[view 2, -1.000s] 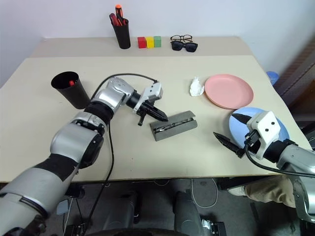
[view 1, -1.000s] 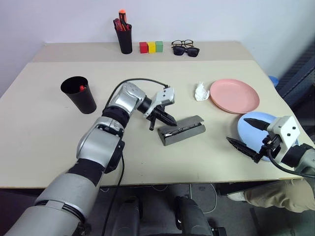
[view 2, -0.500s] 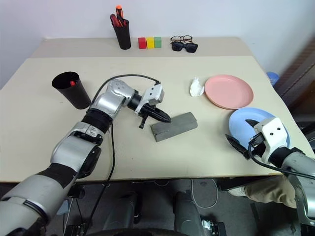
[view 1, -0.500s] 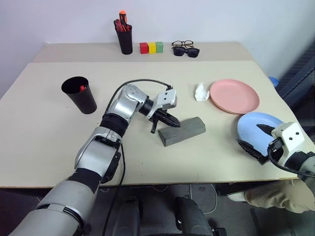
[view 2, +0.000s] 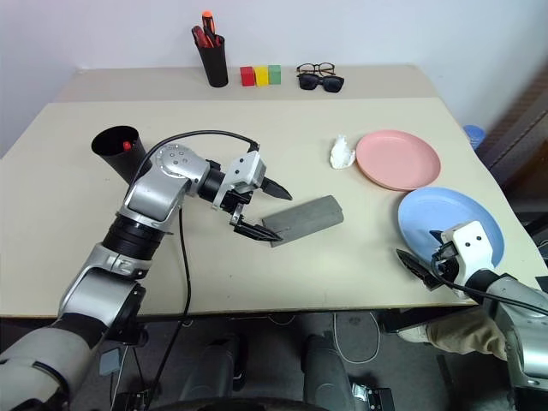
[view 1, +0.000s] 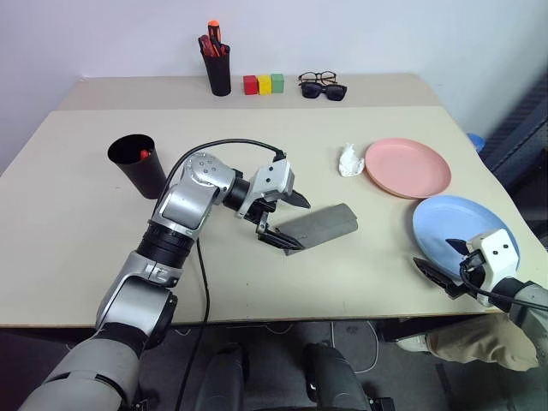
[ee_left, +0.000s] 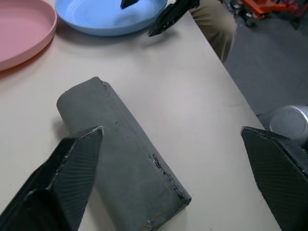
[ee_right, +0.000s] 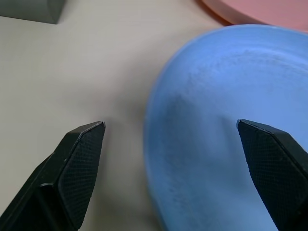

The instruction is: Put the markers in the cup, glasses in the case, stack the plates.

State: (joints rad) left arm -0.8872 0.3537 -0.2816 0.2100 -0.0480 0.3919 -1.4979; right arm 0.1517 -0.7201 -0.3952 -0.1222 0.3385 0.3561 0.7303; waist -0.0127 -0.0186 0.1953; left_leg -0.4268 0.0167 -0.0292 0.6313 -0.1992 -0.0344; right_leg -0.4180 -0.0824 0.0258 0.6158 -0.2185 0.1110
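Item, far left: wide black tapered plastic cup [view 1: 137, 163], upright on the beige table [view 1: 68, 231], with a red-and-black marker [view 1: 143, 154] showing at its rim.

Item, back edge: narrow black pen holder [view 1: 217, 68] with red and orange-tipped pens, then red, yellow and green blocks [view 1: 263, 83], then thin wire-framed eyeglasses [view 1: 317, 76] lying just behind thick dark sunglasses [view 1: 324, 89].

Item, centre: left gripper [view 1: 288, 221], fingers spread wide, one above and one below the near end of the grey felt-surfaced clamshell glasses case [view 1: 318, 228]. We see the case shut and lying flat on the table. From the head views we cannot tell whether the lower finger touches it — the left wrist view shows the case [ee_left: 120, 159] between the two fingers [ee_left: 67, 178], nearer one and clear of the other.

Item, right of centre: crumpled white tissue [view 1: 349, 159], just beside the salmon pink round plastic plate [view 1: 408, 167].

Item, right: light blue round plastic plate [view 1: 454, 235], right up against the pink one. The right gripper [view 1: 449, 261] sits at its near edge, fingers wide apart; the right wrist view shows one finger [ee_right: 72, 168] over bare table and the other over the blue plate [ee_right: 216, 125] — nothing held.
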